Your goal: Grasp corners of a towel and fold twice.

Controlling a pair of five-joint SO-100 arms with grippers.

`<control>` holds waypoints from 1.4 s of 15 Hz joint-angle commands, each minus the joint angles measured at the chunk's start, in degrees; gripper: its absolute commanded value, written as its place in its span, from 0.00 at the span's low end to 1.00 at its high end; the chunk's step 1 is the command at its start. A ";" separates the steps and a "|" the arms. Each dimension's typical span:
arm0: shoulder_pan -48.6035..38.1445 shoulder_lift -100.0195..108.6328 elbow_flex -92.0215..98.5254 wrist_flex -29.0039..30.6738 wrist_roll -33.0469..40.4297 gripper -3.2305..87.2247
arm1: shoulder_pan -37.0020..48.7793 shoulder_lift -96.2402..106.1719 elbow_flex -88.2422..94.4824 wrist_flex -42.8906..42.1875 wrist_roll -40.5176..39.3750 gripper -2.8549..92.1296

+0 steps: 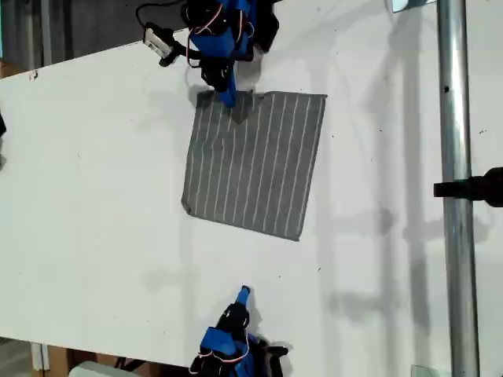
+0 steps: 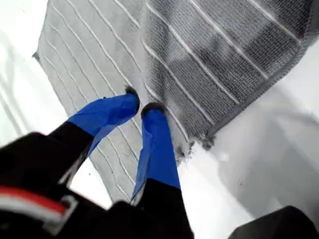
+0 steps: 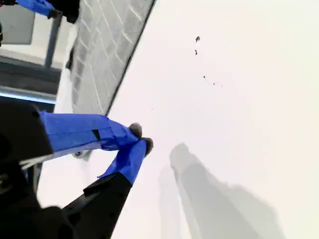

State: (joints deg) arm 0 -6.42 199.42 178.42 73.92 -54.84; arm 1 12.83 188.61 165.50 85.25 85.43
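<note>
White and bare, the desk (image 1: 94, 181) fills the exterior view, with the towel (image 1: 255, 161) spread flat on it a little above the middle — dark grey, thin white stripes, one layer, slightly skewed. My first tool (image 1: 226, 96) sits at the towel's top edge, near its top-left corner (image 1: 201, 96) as this view shows it, the blue tip right down at the cloth. My second tool (image 1: 244, 293) stands near the bottom edge of the exterior view, well apart from the towel, its tip pointing up toward the cloth over bare desk. A metal pole (image 1: 454, 188) runs down the exterior view's right side, a black clamp (image 1: 475, 188) fixed to it.

First wrist view: the first tool (image 2: 139, 105) hangs over the striped towel (image 2: 209, 55), its two blue fingers (image 2: 157, 144) drawn narrow with only a slim gap between the dark tips — nothing is seen pinched between them. A frayed bit of towel edge (image 2: 202, 142) lies just beside the fingers, with white desk (image 2: 259, 164) beyond it. Whether the tips touch the cloth cannot be told.

Second wrist view: the second tool (image 3: 141, 138) is all but closed, its tips nearly meeting and empty, above plain desk (image 3: 239, 109). The towel (image 3: 102, 55) lies well ahead of it, and the first arm (image 3: 37, 6) shows at the cloth's far edge.
</note>
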 commanded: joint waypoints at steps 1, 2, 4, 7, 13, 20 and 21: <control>-10.99 -0.09 0.26 -3.78 -19.69 0.00 | -6.68 -12.57 -12.83 -9.40 -9.93 0.03; -10.99 -0.09 0.26 -3.78 -19.69 0.00 | -6.68 -13.36 -13.27 -9.40 -10.11 0.03; -10.99 -0.09 0.26 -3.78 -19.69 0.00 | -6.77 -14.24 -13.62 -9.49 -10.20 0.03; -11.07 -0.09 0.26 -3.78 -19.69 0.00 | -8.70 -28.83 -24.70 -9.23 -18.81 0.03; -10.99 -0.09 0.26 -3.69 -19.86 0.00 | -35.95 -60.91 -46.32 -3.60 -18.98 0.03; -9.40 -0.09 0.35 -4.57 -20.92 0.00 | -52.38 -89.82 -70.14 3.08 -10.46 0.32; -9.58 -0.09 0.35 -4.57 -20.92 0.00 | -52.47 -92.72 -72.95 6.33 -8.70 0.40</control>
State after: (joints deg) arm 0 -15.38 199.42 178.59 69.70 -75.23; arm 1 -38.94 97.91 98.88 87.98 75.15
